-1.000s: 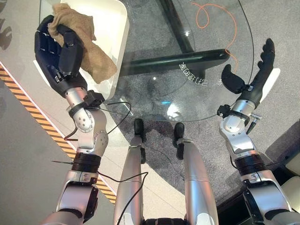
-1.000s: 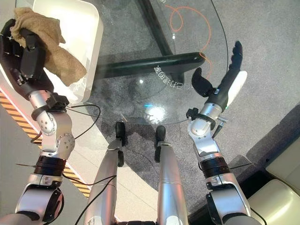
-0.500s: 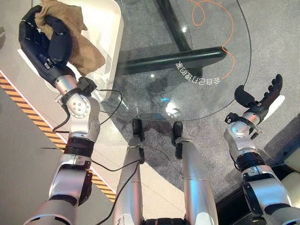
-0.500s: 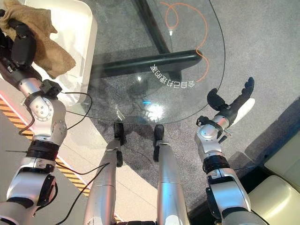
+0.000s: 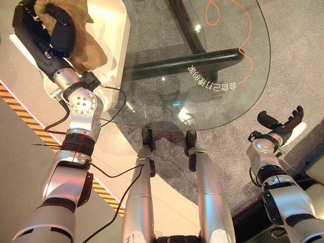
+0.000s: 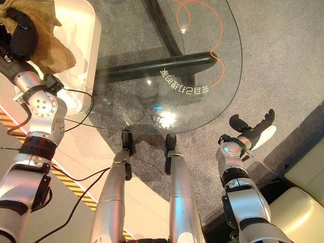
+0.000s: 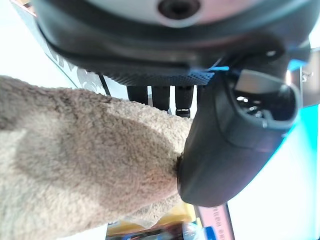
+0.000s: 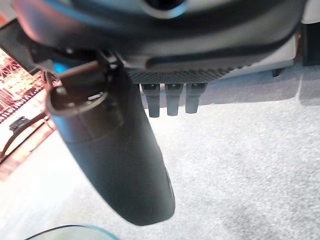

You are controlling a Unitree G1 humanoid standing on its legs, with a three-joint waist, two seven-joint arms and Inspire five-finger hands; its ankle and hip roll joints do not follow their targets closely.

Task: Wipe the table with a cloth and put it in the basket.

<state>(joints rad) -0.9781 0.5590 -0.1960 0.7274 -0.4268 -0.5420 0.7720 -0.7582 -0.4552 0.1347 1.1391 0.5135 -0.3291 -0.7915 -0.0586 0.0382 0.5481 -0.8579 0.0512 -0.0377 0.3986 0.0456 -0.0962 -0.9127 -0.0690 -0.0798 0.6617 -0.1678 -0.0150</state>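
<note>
My left hand is at the far left, shut on a brown terry cloth. The cloth hangs from the hand over the white basket, which stands on the glass table's left end. In the left wrist view the thumb presses into the cloth. My right hand is low at the right, off the table and beside its edge. Its fingers are straight and hold nothing, and the right wrist view shows them over grey carpet.
The round glass table fills the middle, with a black base bar beneath it and an orange line printed on the glass. Yellow-black floor tape runs at the left. A cream object sits at the lower right.
The right hand has dropped from the table's right edge down to the side. The left hand with the cloth has shifted a little towards the far left.
</note>
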